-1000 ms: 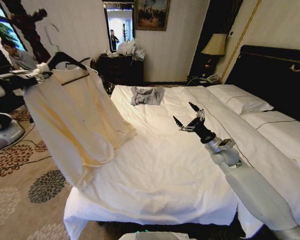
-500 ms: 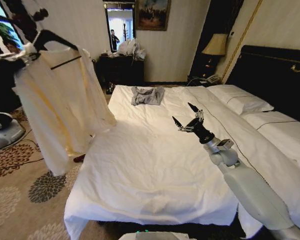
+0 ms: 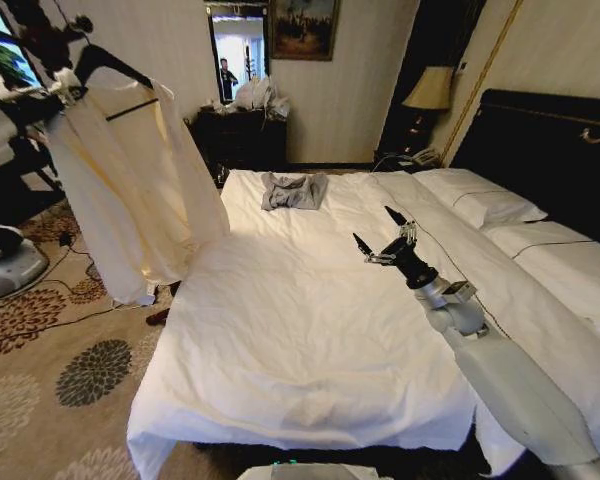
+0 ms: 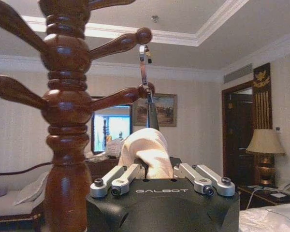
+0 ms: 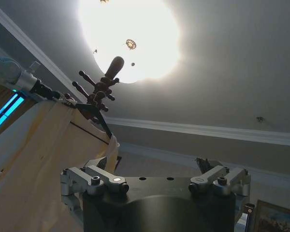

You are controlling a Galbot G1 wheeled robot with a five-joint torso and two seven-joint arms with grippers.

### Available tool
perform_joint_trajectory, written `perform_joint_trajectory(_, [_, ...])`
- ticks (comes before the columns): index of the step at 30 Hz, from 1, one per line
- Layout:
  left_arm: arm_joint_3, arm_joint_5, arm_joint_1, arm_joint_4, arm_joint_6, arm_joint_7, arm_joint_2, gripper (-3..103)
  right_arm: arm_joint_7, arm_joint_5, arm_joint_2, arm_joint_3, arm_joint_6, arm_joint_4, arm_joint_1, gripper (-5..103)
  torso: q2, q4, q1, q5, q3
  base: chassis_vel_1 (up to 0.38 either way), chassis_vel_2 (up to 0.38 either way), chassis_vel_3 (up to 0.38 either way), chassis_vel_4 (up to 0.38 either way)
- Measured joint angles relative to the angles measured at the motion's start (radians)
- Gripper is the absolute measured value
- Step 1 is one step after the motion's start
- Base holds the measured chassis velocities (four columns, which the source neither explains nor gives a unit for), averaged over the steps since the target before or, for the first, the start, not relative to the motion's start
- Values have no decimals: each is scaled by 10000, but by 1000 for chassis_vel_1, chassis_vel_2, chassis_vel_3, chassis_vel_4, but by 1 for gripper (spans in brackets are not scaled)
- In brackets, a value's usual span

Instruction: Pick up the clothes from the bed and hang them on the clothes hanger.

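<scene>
**Shirt on the hanger, held up at the coat stand**

The bed (image 3: pixel 310 330) lay wide before me, with a small grey garment (image 3: pixel 294 190) near its far end; the clothes (image 3: pixel 130 190), a cream shirt, hung off the bed at my left, draped on the clothes hanger (image 3: pixel 108 66); the coat stand (image 4: pixel 65 116) stood just beside its hook; my left gripper (image 4: pixel 157 176) was clamped on the shirt collar and hanger neck; my right gripper (image 3: pixel 382 233) hovered above the sheet, fingers spread wide, holding nothing.
</scene>
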State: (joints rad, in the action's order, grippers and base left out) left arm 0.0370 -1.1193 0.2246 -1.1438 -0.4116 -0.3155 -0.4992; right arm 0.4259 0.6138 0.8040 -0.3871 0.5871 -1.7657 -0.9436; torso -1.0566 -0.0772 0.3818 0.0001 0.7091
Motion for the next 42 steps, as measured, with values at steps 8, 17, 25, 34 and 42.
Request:
perform_joint_trajectory(8, [-15,365,-80,467,-10,71,-335,19,10,-4,23,16,54,33,-9,100,1,-7,1,-2,1,0,0,0,0])
perform_joint_trajectory(17, [-156,464,-444,238,-10,197,-319,19,38,3,-21,-65,108,24,-60,100,1,-6,1,-1,1,0,0,0,0])
perform_joint_trajectory(25, [-252,465,-674,77,-18,315,-253,19,40,-23,19,-65,98,-29,-128,100,0,-5,1,-1,0,0,0,0,0])
perform_joint_trajectory(34, [-393,395,-1114,-467,250,728,20,22,8,-93,110,-25,-4,-69,-95,100,0,-4,1,0,0,0,0,0,0])
perform_joint_trajectory(42, [-1354,409,-2165,-1243,369,976,424,55,-12,-185,208,16,-43,-79,-127,100,0,-7,1,-2,0,0,0,0,0])
